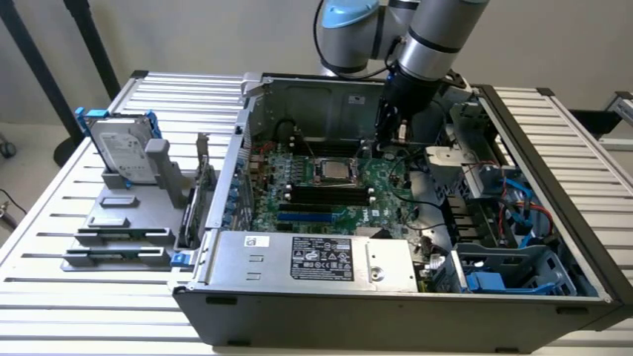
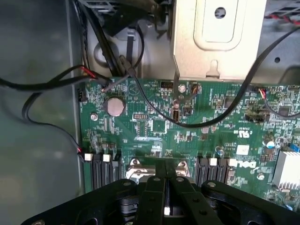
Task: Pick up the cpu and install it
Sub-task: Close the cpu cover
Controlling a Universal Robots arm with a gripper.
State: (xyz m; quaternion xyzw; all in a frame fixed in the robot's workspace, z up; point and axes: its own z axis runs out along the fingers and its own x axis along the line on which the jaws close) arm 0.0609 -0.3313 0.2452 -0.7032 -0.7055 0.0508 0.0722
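Gripper [image 2: 166,169] up close, jaws pinched nearly together, nothing visibly between them. I read the cpu [image 1: 333,172] as lying flat in the motherboard [image 1: 327,204] socket, just to the exterior view's left of the jaws. It's square, so no long axis.

The cpu [image 1: 334,172] is a small flat square chip with a silver-grey top. It lies level near the middle of the motherboard [image 1: 381,194], square to its edges
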